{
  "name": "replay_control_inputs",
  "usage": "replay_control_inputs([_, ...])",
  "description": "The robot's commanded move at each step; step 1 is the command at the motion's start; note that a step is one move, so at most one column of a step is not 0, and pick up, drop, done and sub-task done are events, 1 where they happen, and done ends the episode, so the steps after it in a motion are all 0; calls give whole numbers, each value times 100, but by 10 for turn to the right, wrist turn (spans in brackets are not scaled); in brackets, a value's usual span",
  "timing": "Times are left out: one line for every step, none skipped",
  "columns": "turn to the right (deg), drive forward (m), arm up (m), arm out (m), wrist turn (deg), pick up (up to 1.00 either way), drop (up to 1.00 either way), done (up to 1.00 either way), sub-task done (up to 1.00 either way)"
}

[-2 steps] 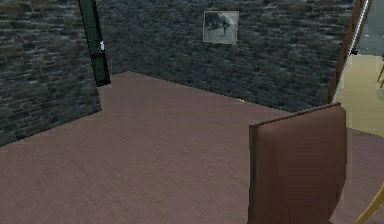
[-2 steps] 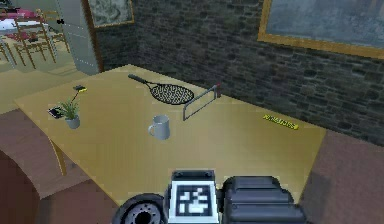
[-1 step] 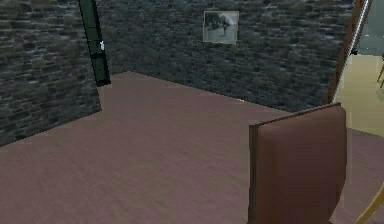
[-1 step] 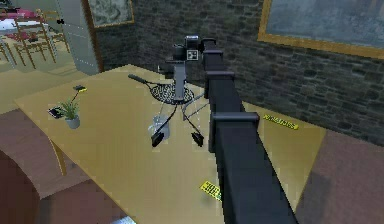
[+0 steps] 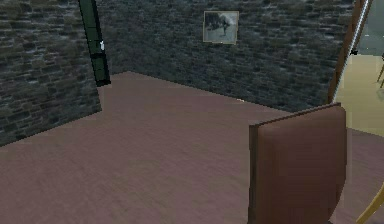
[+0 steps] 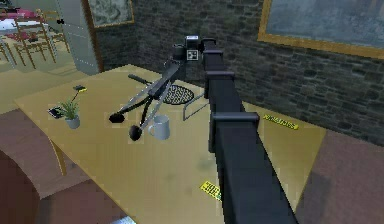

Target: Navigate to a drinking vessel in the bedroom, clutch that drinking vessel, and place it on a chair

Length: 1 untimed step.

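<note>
grasp step is judged not yet in hand: the gripper (image 6: 126, 125) is seen at the white mug (image 6: 160, 127), in from the tabletop (image 6: 180, 162) edges; its fingers are open. a grasp is called for next.

Forward view: walls (image 5: 160, 40) of dark rough stonework. The floor (image 5: 150, 140) is a dull brown-mauve. One small framed picture (image 5: 221, 26) hangs on the far wall. A dark green upright (image 5: 93, 45) stands at the left wall's corner. A red-brown chair back (image 5: 298, 165) rises at bottom right.

Arm side view: a pale wooden table (image 6: 100, 95) stands near a dark wall carrying wood-framed panels (image 6: 325, 22). A pale door (image 6: 78, 35) at upper left adjoins a brighter room with wooden chairs (image 6: 32, 42).
</note>
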Motion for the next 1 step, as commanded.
replay_control_inputs([0,0,0,0,450,0,0,0,0])
